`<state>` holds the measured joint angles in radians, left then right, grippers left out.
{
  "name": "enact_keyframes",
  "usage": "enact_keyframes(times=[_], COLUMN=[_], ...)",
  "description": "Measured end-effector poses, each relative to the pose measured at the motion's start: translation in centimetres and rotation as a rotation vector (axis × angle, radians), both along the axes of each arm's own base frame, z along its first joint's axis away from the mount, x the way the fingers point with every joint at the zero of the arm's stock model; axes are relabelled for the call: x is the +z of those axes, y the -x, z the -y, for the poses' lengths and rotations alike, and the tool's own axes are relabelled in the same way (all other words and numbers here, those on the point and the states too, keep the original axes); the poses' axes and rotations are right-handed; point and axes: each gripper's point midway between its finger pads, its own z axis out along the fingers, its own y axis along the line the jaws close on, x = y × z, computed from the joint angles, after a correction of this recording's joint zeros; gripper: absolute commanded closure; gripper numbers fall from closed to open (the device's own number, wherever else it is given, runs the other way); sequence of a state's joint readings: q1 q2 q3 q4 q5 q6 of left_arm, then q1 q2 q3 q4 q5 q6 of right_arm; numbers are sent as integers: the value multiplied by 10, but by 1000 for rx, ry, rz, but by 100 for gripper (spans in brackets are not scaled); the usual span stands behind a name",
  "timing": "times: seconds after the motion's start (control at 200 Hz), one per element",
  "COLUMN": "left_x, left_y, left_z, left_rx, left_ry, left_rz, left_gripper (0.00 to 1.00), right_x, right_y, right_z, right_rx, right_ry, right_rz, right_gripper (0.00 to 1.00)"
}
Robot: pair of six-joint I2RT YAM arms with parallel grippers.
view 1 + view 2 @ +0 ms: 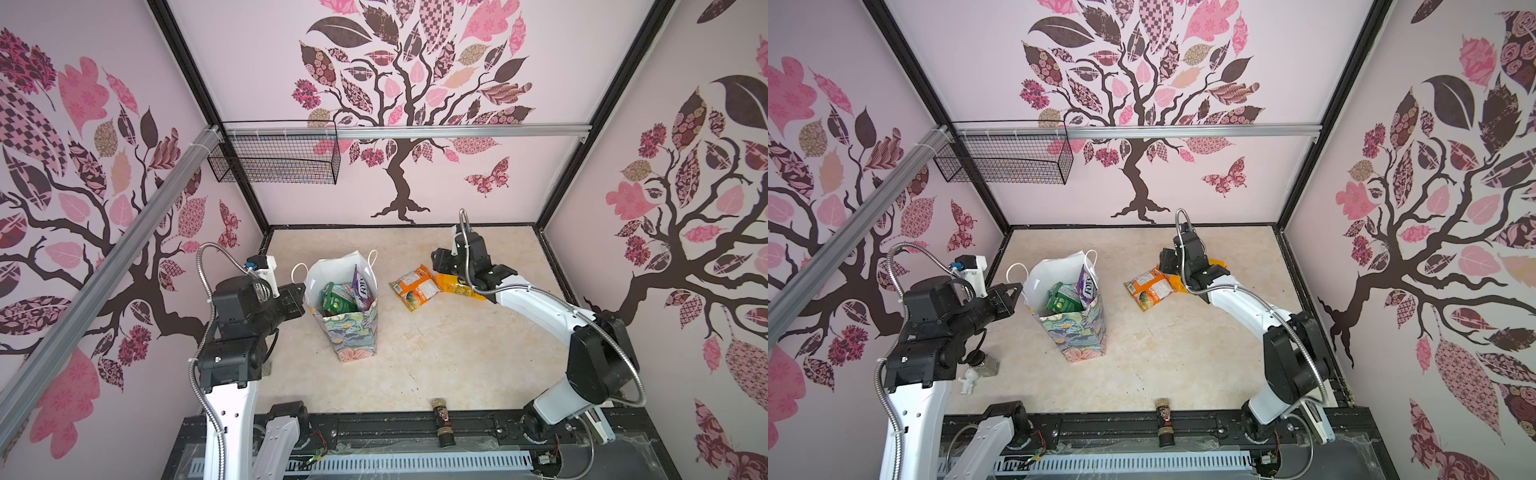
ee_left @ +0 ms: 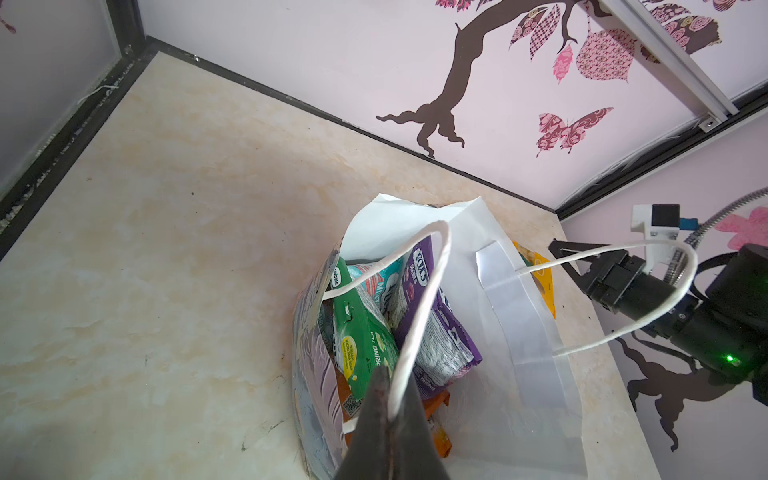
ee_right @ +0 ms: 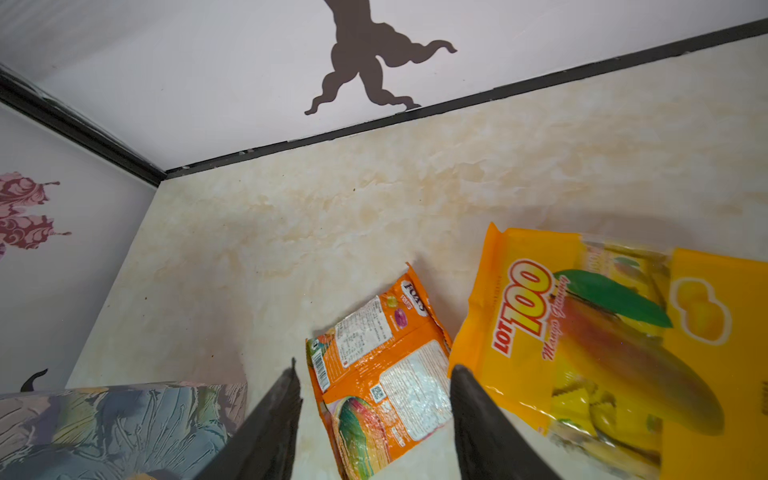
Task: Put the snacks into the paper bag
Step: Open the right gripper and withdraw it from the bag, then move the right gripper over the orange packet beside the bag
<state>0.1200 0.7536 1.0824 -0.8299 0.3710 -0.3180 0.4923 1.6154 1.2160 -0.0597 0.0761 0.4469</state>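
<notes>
The floral paper bag (image 1: 353,332) (image 1: 1079,332) stands upright left of centre, its white inside (image 2: 519,332) open to view. Green (image 1: 336,301) and purple (image 1: 362,291) snacks stick up inside it. My left gripper (image 1: 297,291) (image 2: 390,415) is at the bag's left rim, shut on a white cord handle (image 2: 419,316). To the right, an orange snack packet (image 1: 413,289) (image 3: 365,332) and a yellow one (image 1: 453,286) (image 3: 602,332) lie flat on the table. My right gripper (image 1: 436,259) (image 3: 374,370) hovers open over the orange packet, one finger on each side.
A small dark bottle (image 1: 441,419) lies at the table's front edge. A black wire basket (image 1: 274,160) hangs on the back-left rail. A white figurine (image 1: 969,380) and a small jar (image 1: 988,365) sit under my left arm. Walls close in three sides.
</notes>
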Motion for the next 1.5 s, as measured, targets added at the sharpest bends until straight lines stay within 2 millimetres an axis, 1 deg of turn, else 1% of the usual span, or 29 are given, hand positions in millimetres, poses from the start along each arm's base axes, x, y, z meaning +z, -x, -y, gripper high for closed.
enact_keyframes(times=[0.12, 0.22, 0.3, 0.4, 0.46, 0.53, 0.595, 0.735, 0.815, 0.945, 1.005, 1.055, 1.095, 1.205, 1.395, 1.5], left_x=[0, 1, 1, 0, 0, 0, -1, -3, -2, -2, -2, -2, -2, -3, -4, -4], left_y=[0, 1, 1, 1, 0, -1, -3, -5, -5, -5, -6, -6, -6, -6, -6, -7], left_z=[-1, -1, -1, -1, -1, -1, 0, 0, 1, 2, 3, 3, 3, 4, 5, 5], left_rx=[3, 6, 8, 7, 5, 5, 4, -1, -3, -7, -11, -12, -14, -17, -22, -23], left_ry=[-2, -2, -1, 1, 2, 5, 6, 10, 11, 19, 22, 23, 24, 27, 32, 33], left_rz=[-2, 3, 4, 0, -1, -1, 0, -6, -3, 1, -2, -1, -1, 0, 0, -1], left_gripper=[98, 97, 98, 98, 98, 97, 97, 96, 95, 95, 95, 95, 95, 95, 95, 95], right_x=[-2, -9, -20, -37, -48, -57, -61, -68, -73, -86, -92, -96, -98, -105, -114, -123], right_y=[-5, -7, -6, 0, 5, 8, 7, 7, 5, 5, 7, 10, 12, 21, 19, 17], right_z=[-17, -40, -64, -83, -87, -84, -81, -84, -90, -104, -110, -115, -116, -120, -129, -129], right_rx=[52, 122, 187, 251, 276, 291, 299, 328, 349, 391, 412, 429, 439, 467, 493, 495], right_ry=[52, 130, 193, 249, 272, 298, 308, 329, 343, 387, 408, 424, 433, 457, 499, 531], right_rz=[-9, -23, -41, -74, -99, -125, -136, -152, -161, -186, -197, -205, -212, -235, -241, -251], right_gripper=[40, 38, 37, 37, 37, 36, 34, 31, 30, 32, 36, 38, 40, 40, 39, 41])
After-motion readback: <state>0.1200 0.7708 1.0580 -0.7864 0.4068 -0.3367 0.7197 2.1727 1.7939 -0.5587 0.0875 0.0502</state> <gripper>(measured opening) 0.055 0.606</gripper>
